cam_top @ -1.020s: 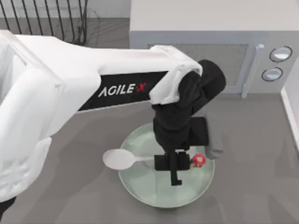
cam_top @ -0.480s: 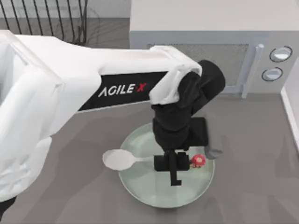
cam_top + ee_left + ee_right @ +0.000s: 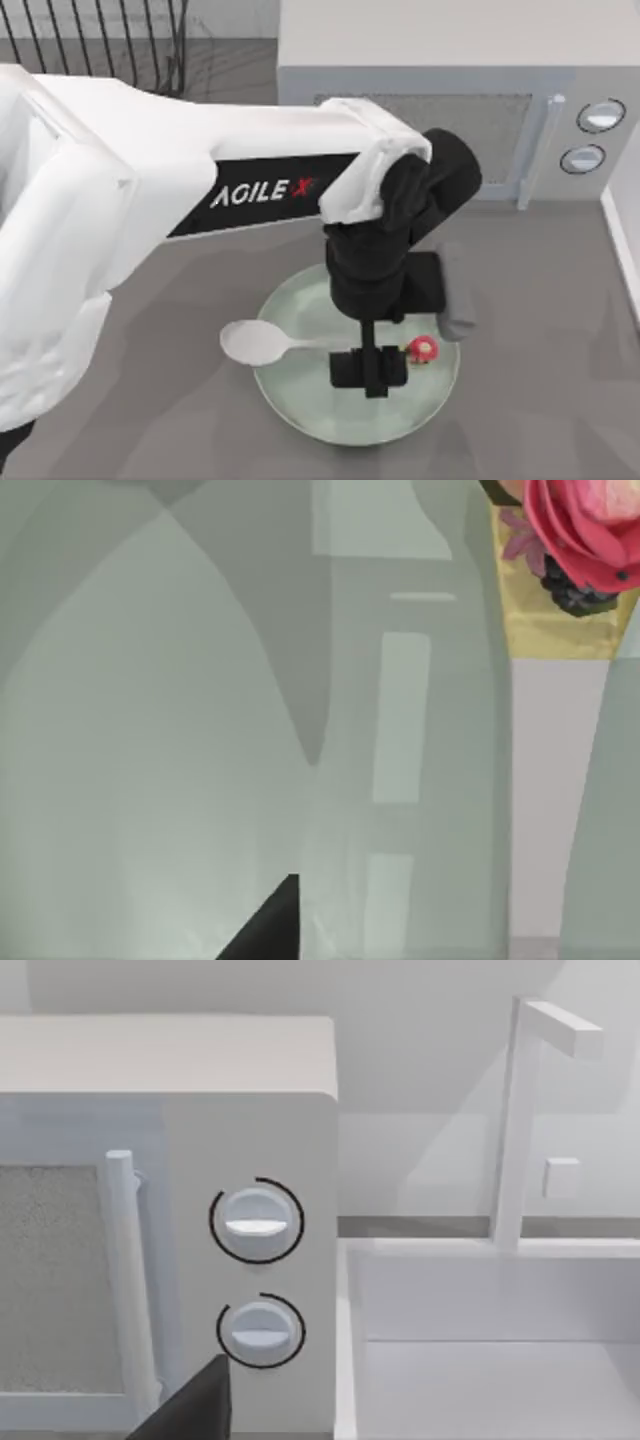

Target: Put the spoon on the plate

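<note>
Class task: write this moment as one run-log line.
left gripper: low over pale mint-green round plate | white spoon with red knob: handle across plate, bowl past left rim

I count one white spoon point(image 3: 262, 342), one mint-green plate point(image 3: 300, 395), one microwave point(image 3: 450, 110) with two round dials point(image 3: 256, 1222), and one sink point(image 3: 480, 1360) with one faucet point(image 3: 520, 1120).

Grey tabletop point(image 3: 560, 330). Pale mint-green plate point(image 3: 300, 400) rests on it, near middle. White microwave point(image 3: 450, 90) stands on it at the far side, right of centre, two round dials toward its right end. Spoon point(image 3: 262, 341) lies across the plate, its bowl overhanging the left rim above the tabletop.
</note>
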